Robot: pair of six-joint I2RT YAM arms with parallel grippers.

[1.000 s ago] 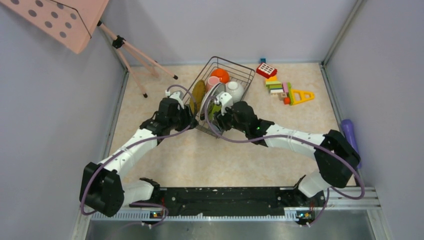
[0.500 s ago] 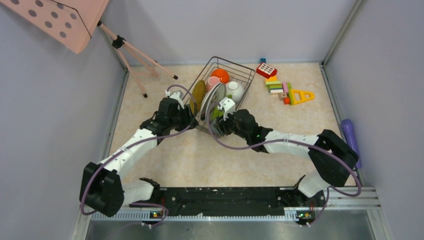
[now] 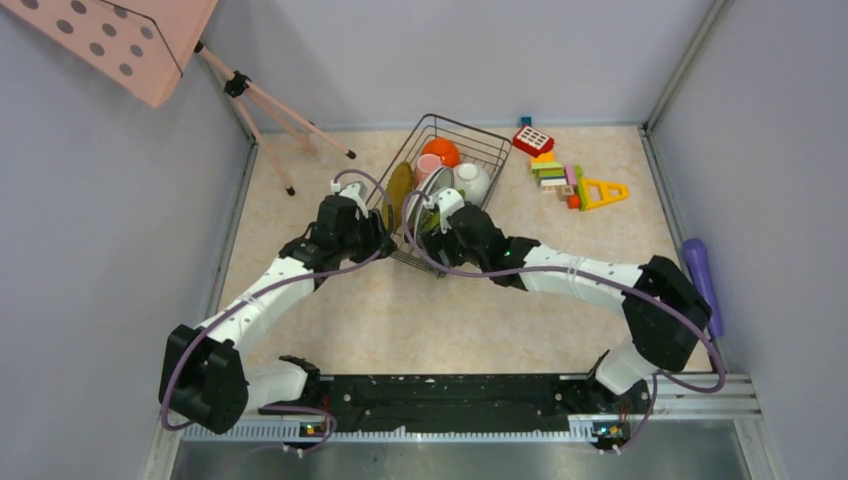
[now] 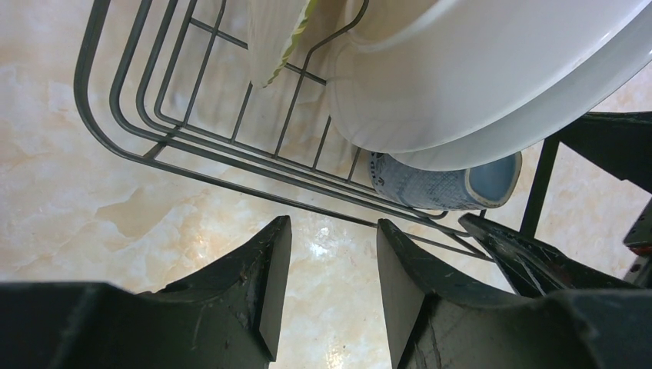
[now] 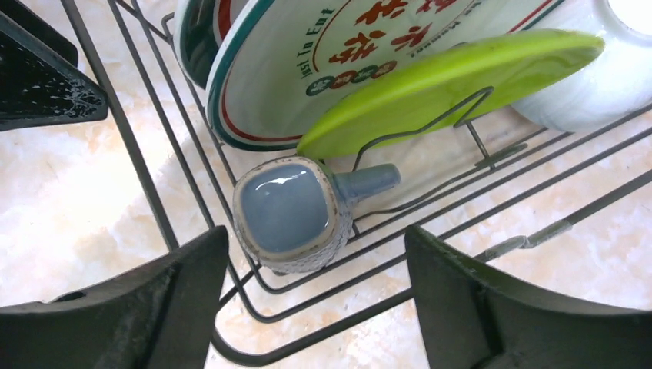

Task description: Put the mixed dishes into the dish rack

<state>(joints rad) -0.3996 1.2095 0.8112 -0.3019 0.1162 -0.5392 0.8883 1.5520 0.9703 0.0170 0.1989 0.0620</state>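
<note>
Beige marble-look tabletop, grey walls all round, arm bases at the near edge.

Left gripper: jaws partly apart with only bare table between them, holding nothing. It is parked just outside the near-left corner of the dish rack.

Right gripper: jaws spread wide either side of a small speckled cup, with a gap on both sides, so no grip. The cup lies on its side in the rack's near corner, blue-grey glazed mouth toward the wrist camera, stub handle pointing in under the plates.

Behind it, on edge between the divider prongs: the white plate, glossy, green-red rim and red lettering, then the lime-green plate, matte and leaning on a prong. Next a white ribbed bowl. Further back are the straw mat, pink cup and orange bowl.

My read: tail end of placing that cup, loading near done. Next move is to lift the right gripper straight up and back, fingers clear of the thin wire so it doesn't snag. The cup is squarish and rests against the rack wires, so it is unlikely to roll.

Toy blocks lie beyond the rack to the right, tripod stand far left.
</note>
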